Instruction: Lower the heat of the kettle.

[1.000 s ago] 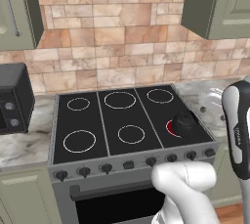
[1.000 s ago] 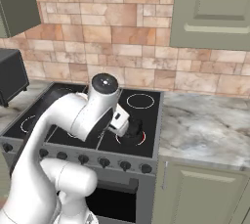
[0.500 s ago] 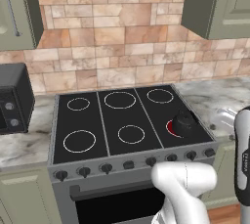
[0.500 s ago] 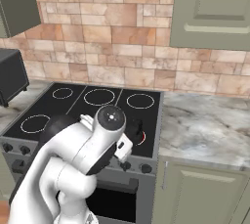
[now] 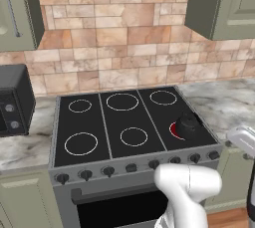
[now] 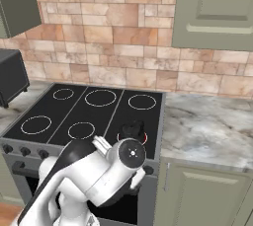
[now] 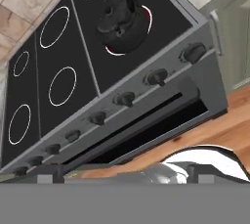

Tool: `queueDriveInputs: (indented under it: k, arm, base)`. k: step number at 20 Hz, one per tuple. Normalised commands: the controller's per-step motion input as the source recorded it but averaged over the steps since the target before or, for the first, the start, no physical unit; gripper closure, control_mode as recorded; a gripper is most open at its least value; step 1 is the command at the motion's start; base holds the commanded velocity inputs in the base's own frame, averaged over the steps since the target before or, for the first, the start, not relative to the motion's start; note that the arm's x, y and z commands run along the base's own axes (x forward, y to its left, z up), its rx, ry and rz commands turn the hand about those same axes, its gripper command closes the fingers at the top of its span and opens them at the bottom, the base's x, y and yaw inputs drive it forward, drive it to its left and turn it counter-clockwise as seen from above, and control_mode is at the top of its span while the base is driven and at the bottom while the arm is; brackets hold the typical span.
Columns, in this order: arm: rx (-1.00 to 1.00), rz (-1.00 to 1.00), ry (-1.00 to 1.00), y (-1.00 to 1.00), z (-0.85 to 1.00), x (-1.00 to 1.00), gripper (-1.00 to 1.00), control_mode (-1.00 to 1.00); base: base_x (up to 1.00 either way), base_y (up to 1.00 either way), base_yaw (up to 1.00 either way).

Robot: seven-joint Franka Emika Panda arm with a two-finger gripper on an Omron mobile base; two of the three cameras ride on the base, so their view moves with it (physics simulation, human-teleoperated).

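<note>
The small black kettle (image 5: 188, 126) (image 6: 131, 130) (image 7: 119, 17) sits on the stove's front right burner (image 7: 147, 21), whose ring glows red around it. My gripper (image 7: 124, 175) hangs in front of the stove (image 5: 114, 132), above the level of the dials and apart from them. Its two fingertips (image 7: 49, 172) stand wide apart at the bottom of the hand view, open and holding nothing. The dial at the right end (image 7: 194, 52) and its neighbour (image 7: 157, 77) are the closest ones below the kettle.
Several more black dials (image 5: 153, 164) run along the stove's front panel above the oven door (image 7: 146, 120). The other burners (image 5: 122, 101) are dark. A black microwave (image 5: 12, 100) stands on the left counter and marble counter (image 6: 207, 126) lies to the right, over a cabinet door (image 6: 197, 195).
My arm has drawn back from above the cooktop to in front of the stove, uncovering the kettle in the right base view. The kettle and the stove have not moved.
</note>
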Motion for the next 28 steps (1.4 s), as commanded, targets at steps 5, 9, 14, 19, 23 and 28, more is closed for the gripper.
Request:
queueDriveInputs:
  k: [5, 9, 14, 19, 23, 28]
  arm:
    - [0.06, -0.05, -0.10, -0.40, -0.50, -0.14, -1.00, -1.00]
    - [0.09, -0.04, 0.00, -0.35, -0.55, 0.00, -1.00, -1.00]
    - [0.12, -0.01, 0.00, -0.26, -0.48, 0.23, -1.00, -1.00]
    - [0.12, 0.00, 0.00, -0.19, -0.32, 0.52, -1.00, -1.00]
    - [0.14, 0.00, 0.00, -0.18, -0.25, 0.55, -1.00, -1.00]
    - [0.16, 0.01, -0.04, -0.17, -0.36, 0.42, -1.00, -1.00]
  base:
    - [0.00, 0.00, 0.00]
    - [0.00, 0.00, 0.00]
    - [0.00, 0.00, 0.00]
    - [0.00, 0.00, 0.00]
    - [0.00, 0.00, 0.00]
    - [0.00, 0.00, 0.00]
